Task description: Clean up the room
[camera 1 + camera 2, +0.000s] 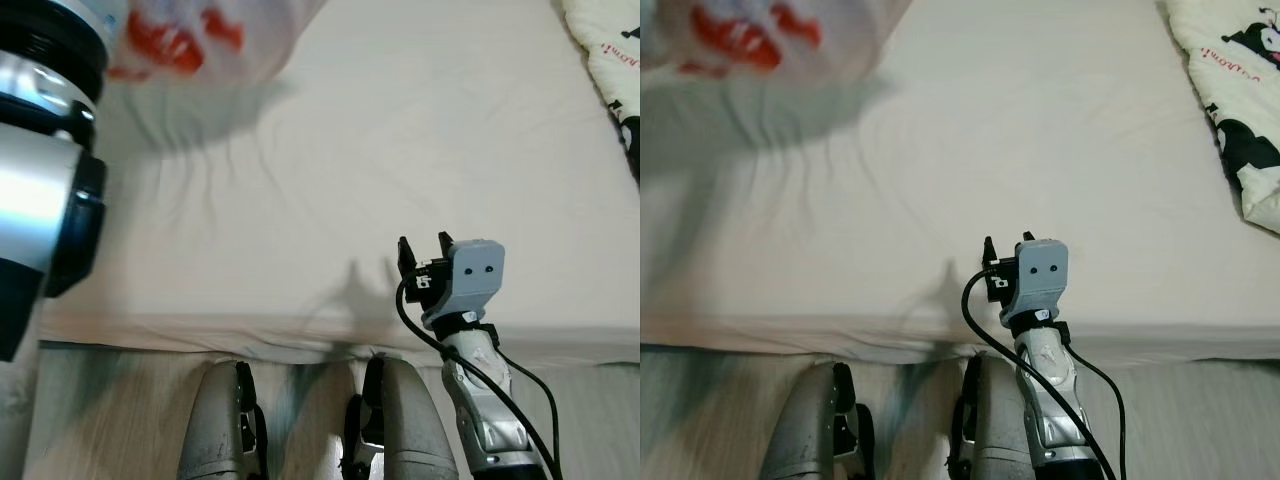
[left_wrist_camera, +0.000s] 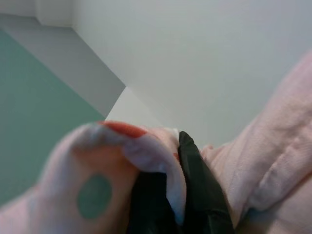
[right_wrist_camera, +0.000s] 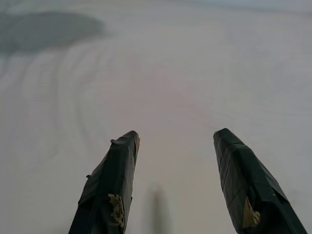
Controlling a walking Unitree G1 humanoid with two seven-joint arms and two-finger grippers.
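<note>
A pale pink cloth with red prints hangs blurred at the upper left, above the bed. My raised left arm holds it up. In the left wrist view my left gripper is shut on the pink cloth, which wraps over the black fingers. My right gripper hovers low over the bed's near edge. Its two fingers stand open with nothing between them, and bare sheet lies ahead of the right gripper.
The bed's cream sheet spreads wide and wrinkled before me. A cartoon-print blanket lies at the far right. My legs stand against the bed's front edge on a pale wood floor.
</note>
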